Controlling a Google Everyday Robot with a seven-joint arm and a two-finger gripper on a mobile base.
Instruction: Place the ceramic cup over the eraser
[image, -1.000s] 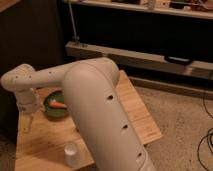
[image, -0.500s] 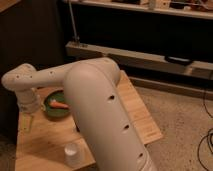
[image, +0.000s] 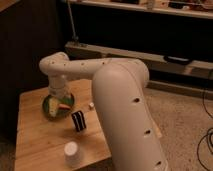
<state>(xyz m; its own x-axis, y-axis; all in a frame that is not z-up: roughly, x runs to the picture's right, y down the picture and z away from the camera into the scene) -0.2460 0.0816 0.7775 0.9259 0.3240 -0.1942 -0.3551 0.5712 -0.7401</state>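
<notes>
Nearest of all, the robot's thick white perforated arm (image: 131, 120) rises from the lower right and fills the foreground. Just left of it, near the front edge of the light wooden table (image: 35, 135), stands the small glossy white ceramic cup (image: 72, 153) – mouth down, by its taper. A little farther back, apart from the cup, the black eraser with white vertical stripes (image: 78, 120) stands upright and uncovered. Beyond it lies a tiny white piece (image: 91, 105), close to the arm. Farther left sits a round green bowl (image: 56, 106) with something orange inside. The gripper (image: 60, 98) hangs straight down over that bowl, jaws released and spread wide – nothing seen held. Behind the table, a low metal shelf (image: 150, 55) runs along the dark wall.
</notes>
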